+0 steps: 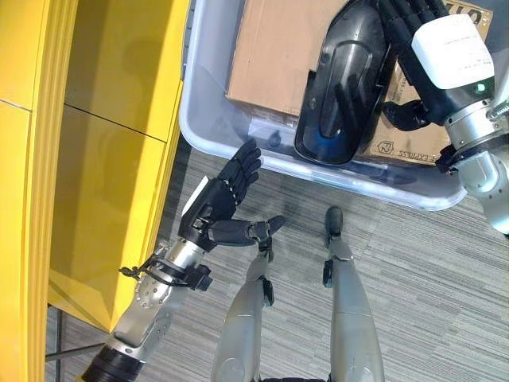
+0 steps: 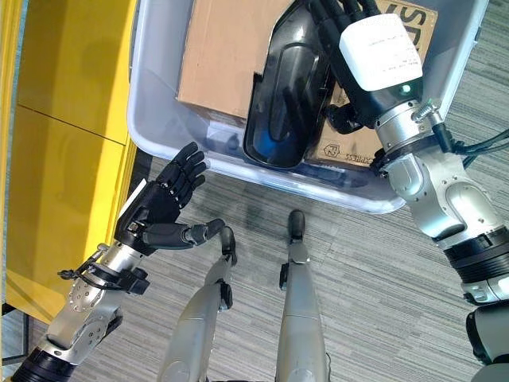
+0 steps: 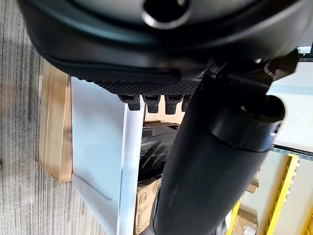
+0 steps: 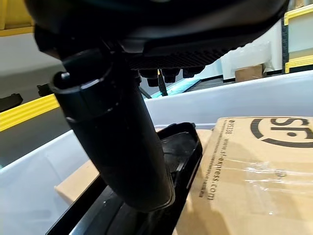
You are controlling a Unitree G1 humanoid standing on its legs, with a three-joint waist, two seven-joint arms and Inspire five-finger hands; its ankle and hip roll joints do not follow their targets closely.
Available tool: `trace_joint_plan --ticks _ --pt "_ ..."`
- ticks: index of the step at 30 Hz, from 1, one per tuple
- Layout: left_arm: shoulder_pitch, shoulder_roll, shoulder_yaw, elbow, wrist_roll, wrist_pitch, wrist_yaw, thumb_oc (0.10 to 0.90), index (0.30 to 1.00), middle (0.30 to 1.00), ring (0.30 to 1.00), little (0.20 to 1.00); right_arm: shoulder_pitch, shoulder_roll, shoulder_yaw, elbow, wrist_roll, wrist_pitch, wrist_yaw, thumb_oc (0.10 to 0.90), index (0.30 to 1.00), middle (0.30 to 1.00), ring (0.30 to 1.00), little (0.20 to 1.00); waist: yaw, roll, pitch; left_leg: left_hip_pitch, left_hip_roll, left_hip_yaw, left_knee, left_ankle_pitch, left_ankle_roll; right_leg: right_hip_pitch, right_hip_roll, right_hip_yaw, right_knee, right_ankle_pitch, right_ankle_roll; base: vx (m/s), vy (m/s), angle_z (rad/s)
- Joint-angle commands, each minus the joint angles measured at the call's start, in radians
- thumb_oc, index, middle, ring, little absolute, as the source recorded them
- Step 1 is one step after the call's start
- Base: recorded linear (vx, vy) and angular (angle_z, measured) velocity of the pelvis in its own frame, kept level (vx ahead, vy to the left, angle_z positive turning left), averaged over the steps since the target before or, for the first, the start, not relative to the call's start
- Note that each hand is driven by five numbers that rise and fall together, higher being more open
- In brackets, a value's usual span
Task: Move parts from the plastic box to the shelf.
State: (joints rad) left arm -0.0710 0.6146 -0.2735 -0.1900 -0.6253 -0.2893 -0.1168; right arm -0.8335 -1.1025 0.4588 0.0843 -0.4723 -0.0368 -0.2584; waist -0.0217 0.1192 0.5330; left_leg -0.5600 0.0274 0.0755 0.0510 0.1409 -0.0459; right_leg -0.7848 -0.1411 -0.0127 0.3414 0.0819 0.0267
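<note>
A clear plastic box (image 1: 262, 155) stands on the floor ahead of me. Inside it a long glossy black part (image 1: 342, 87) leans across cardboard cartons. My right hand (image 1: 449, 56) reaches into the box with its fingers straight along the part's far end and its thumb beside the part's edge. The right wrist view shows that thumb (image 4: 112, 132) over the black part (image 4: 171, 161), not closed round it. My left hand (image 1: 215, 203) hovers open, palm facing right, just outside the box's near rim, holding nothing. The yellow shelf (image 1: 103, 159) rises at my left.
A plain brown carton (image 1: 270, 56) fills the box's left half, and a printed carton (image 4: 254, 166) lies under the part on the right. Grey carpet covers the floor between box and shelf. The left wrist view shows the box wall (image 3: 98, 147).
</note>
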Motion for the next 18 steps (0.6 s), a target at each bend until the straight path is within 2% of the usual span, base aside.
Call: trace_joint_plan --ticks 1,6,18 --pt "0.039 0.004 0.015 -0.136 -0.027 -0.117 -0.004 0.9 1.0 1.0 1.0 1.0 -0.149 -0.044 0.006 -0.124 -0.035 -0.042 -0.051 0.9 1.0 1.0 1.0 1.0 -0.017 0.038 -0.013 -0.004 0.112 -0.005 0.172 -0.18 -0.016 0.021 -0.049 0.025 0.024 -0.129 0.038 0.0 0.0 0.0" --pt "0.041 0.001 0.018 -0.133 -0.02 -0.121 -0.005 0.9 1.0 1.0 1.0 1.0 -0.131 -0.026 0.012 -0.132 -0.044 -0.02 -0.04 0.9 1.0 1.0 1.0 1.0 -0.012 0.039 -0.013 -0.03 0.111 -0.008 0.178 -0.178 -0.015 0.0 -0.046 0.025 0.031 -0.13 0.037 0.0 -0.005 0.01" --pt "0.037 0.005 0.019 -0.123 -0.007 -0.122 -0.011 0.9 1.0 1.0 1.0 1.0 -0.112 -0.043 0.045 -0.11 -0.071 -0.035 0.017 0.9 1.0 1.0 1.0 1.0 -0.011 0.033 -0.013 -0.081 0.113 -0.011 0.19 -0.174 -0.014 -0.04 -0.041 0.026 0.032 -0.125 0.035 0.0 -0.003 0.0"
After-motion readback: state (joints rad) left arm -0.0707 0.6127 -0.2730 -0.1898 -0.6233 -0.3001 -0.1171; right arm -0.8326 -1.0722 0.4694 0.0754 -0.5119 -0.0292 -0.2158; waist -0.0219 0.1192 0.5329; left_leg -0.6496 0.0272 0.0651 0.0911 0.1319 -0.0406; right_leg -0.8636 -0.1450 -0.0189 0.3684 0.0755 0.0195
